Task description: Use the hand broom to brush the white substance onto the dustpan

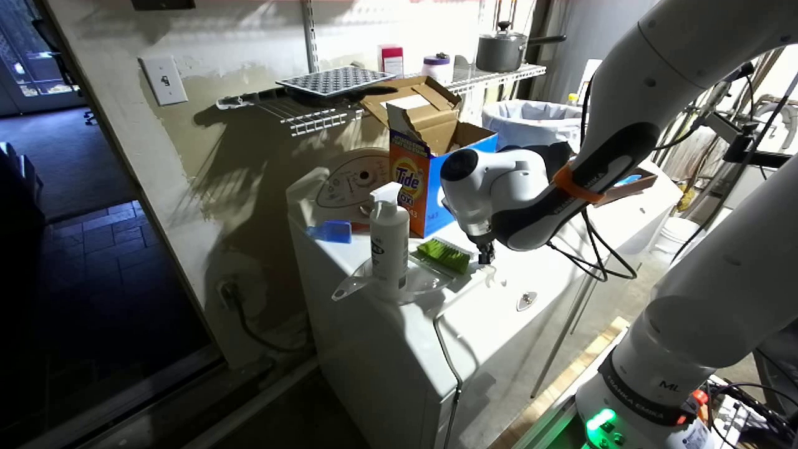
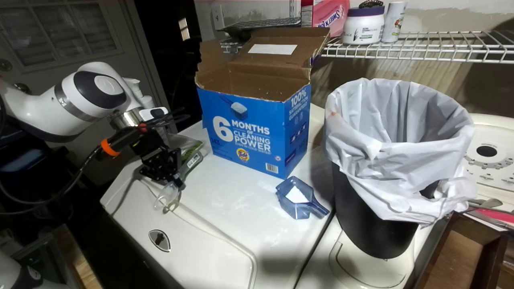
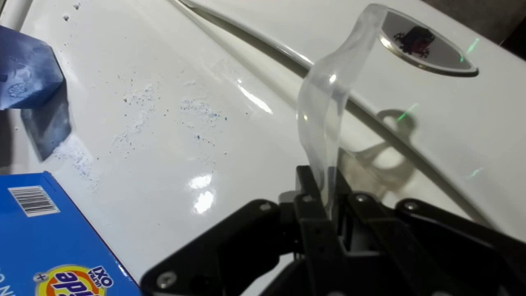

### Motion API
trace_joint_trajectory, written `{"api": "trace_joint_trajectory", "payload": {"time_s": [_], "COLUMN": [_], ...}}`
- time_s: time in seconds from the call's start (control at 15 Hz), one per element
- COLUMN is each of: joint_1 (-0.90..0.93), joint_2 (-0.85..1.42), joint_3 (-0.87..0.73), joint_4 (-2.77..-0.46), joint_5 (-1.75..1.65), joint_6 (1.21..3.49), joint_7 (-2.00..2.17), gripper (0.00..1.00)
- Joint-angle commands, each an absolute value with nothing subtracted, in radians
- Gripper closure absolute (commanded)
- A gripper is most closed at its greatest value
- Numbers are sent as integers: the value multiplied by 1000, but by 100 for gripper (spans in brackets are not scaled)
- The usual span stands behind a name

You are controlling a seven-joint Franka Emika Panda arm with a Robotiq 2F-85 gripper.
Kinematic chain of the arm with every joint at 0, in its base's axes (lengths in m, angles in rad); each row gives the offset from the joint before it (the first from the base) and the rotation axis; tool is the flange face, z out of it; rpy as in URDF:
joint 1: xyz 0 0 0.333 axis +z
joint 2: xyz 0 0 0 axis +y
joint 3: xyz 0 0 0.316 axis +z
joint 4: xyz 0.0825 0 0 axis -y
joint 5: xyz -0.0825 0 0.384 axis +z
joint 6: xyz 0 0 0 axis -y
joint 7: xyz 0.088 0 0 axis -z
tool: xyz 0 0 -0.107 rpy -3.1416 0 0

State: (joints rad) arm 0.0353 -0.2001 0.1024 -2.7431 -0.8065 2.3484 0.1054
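The white arm arches over the glossy counter, wrist bent down, and the black tool is clamped on the smooth, see-through handle of the hand broom! Its bushy green bristles show in an exterior view right by the shallow, clear dustpan (touching or not, I can't tell). Out across the counter lies the white substance, a powdery scatter with bluish grains, and there's more sitting in the angular, translucent blue scoop. Near that, upright, the cardboard Tide box, flaps open and edges ragged; and beyond, a black bin wearing a crinkled white liner.
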Motion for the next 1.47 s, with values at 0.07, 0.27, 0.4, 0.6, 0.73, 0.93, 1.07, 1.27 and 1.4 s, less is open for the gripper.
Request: {"api": "trace_joint_trajectory", "payload": {"time_s": [0.07,0.27,0.4,0.6,0.73,0.93,1.07,1.27,1.4], "joint_1": [56,59,58,59,60,56,56,55,54], "joint_2": [-189,-188,-190,-194,-200,-205,-213,-225,-230], "joint_3": [89,91,90,89,86,81,77,72,71], "joint_4": [-2725,-2719,-2717,-2718,-2722,-2723,-2727,-2730,-2732], "joint_5": [-719,-678,-658,-629,-608,-594,-588,-575,-564], "joint_6": [2371,2369,2369,2381,2398,2406,2415,2434,2444], "joint_7": [43,16,-1,-30,-54,-73,-83,-92,-100], "gripper": [97,97,97,97,97,97,97,97,97]}}
